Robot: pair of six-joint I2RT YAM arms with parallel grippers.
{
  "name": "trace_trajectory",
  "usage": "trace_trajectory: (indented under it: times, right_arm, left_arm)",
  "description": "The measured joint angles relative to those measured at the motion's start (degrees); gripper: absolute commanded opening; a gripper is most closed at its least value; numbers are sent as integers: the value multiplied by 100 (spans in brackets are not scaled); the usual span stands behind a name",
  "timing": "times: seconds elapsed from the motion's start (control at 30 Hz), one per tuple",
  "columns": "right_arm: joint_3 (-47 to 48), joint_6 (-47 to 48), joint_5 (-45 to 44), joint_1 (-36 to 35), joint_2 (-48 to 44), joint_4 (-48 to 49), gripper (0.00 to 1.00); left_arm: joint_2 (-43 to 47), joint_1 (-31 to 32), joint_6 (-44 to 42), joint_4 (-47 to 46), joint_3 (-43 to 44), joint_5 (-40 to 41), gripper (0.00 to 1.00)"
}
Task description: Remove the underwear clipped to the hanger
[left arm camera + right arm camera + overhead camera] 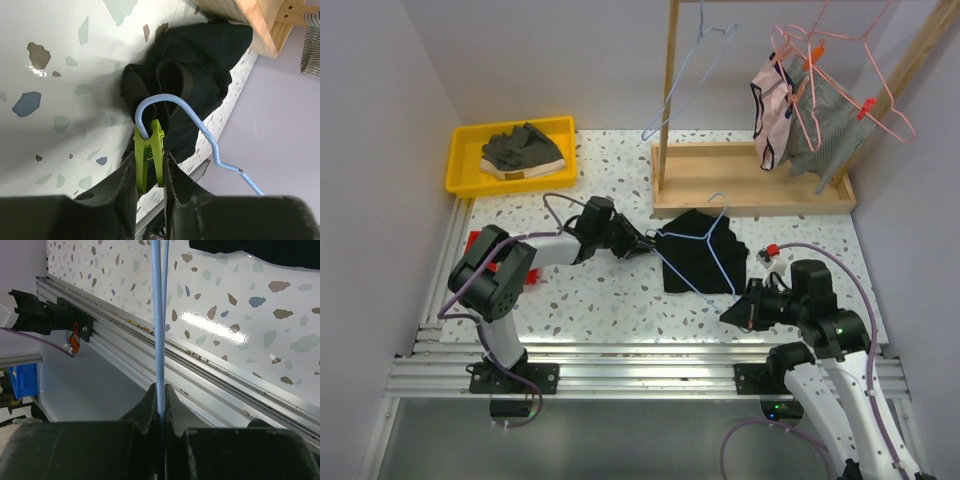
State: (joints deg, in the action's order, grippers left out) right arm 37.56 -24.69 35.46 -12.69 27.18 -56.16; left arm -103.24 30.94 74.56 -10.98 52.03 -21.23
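So the black underwear (pixel 690 262) is lying mid-bench, just in front of the wooden rack (pixel 750 165), with the blue hanger (pixel 170 96) held tilted above it. The left jaws are closed on the green clip (pixel 148 155) at the hanger's left end, and the clip's long axis runs straight out from them into the fabric. The right jaws are pinched shut on the hanger wire at its near-right end. The left arm is the one on the clip, so I'd guess popping it open comes next.
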Motion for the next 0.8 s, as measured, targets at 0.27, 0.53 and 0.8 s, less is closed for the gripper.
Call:
trace_trajectory:
  times: [0.27, 0.53, 0.8]
  right_arm:
    - [-4, 4, -304, -4, -26, -83, 0]
    - [-146, -151, -846, -4, -15, -79, 0]
    - [-170, -190, -949, -2, -9, -85, 0]
  left_arm:
    - [39, 0, 28, -151, -232, -98, 0]
    - [813, -2, 35, -37, -424, -111, 0]
    - [1840, -975, -328, 374, -866, -79, 0]
